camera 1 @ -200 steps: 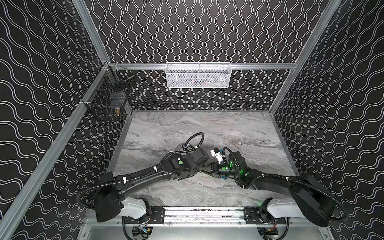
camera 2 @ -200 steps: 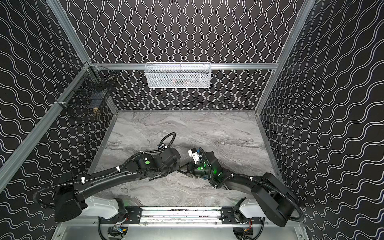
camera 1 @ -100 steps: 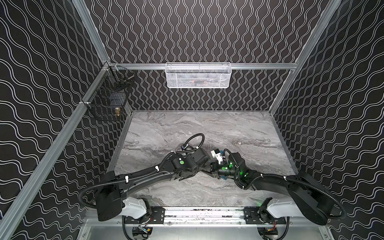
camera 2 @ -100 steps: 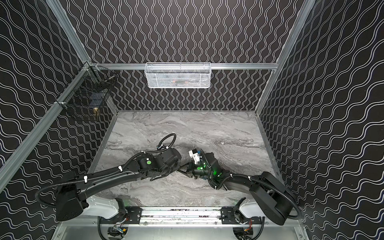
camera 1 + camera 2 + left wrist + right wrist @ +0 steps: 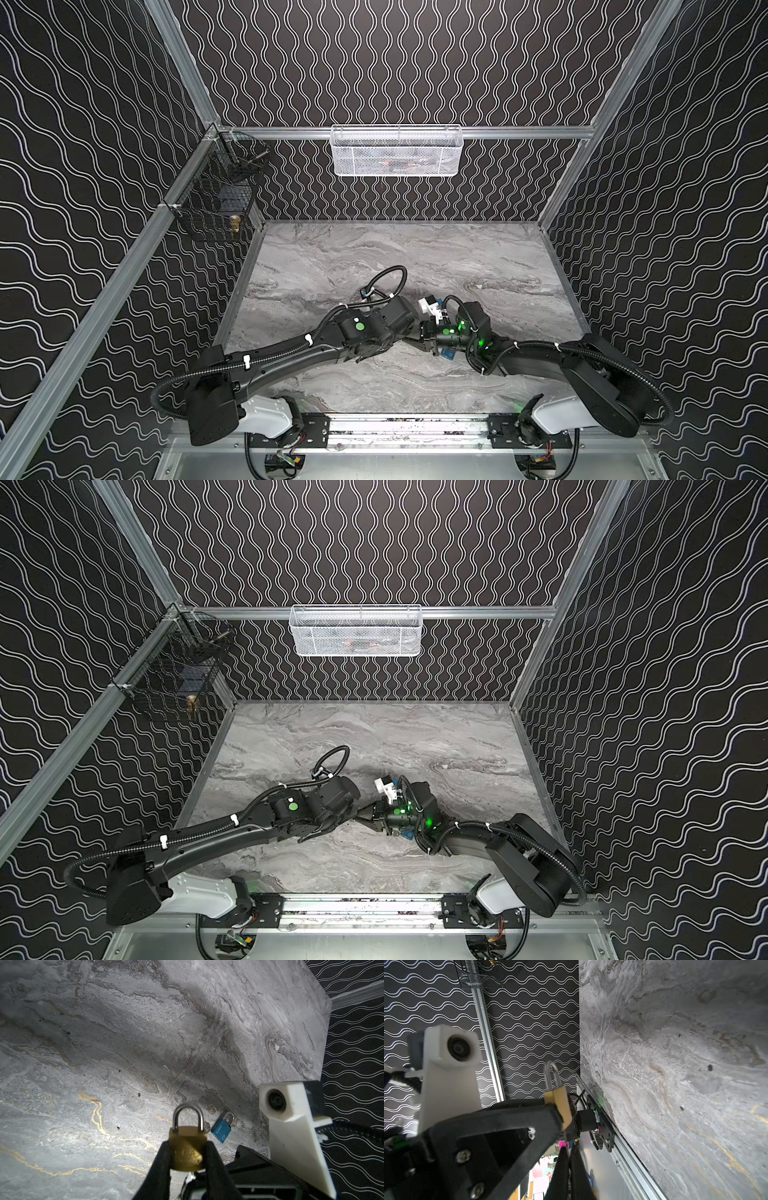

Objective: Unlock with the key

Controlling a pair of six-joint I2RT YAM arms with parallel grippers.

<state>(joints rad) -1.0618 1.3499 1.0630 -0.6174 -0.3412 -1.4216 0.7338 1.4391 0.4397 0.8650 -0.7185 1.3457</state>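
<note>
being held by its body between the two black fingers of the left claw (image 5: 187, 1154), the brass padlock (image 5: 187, 1142) is kept clear of the surface (image 5: 104, 1043), at the lower centre of the frame in both top views, where the two arms meet. its shackle (image 5: 188, 1111) is seen seated in the body, so the lock is judged not yet opened. the right claw (image 5: 569, 1153) is drawn narrow, its fingers pressed nearly together and pointed at the padlock's base. what is pinched there cannot be made out, though a small silvery glint (image 5: 190, 1177) just under the base is taken to be the key. the step in hand is judged to be insertion: the blade must be lined up with the keyway, pushed in straight and then turned, while the padlock is kept from twisting in the grip. the body is of rounded, smooth yellow metal with stamped lettering, and the shackle is a polished steel hoop. a smaller blue padlock (image 5: 221, 1129), flat-sided and matte, is seen lying nearby on the grey, veined, stone-patterned surface.
</note>
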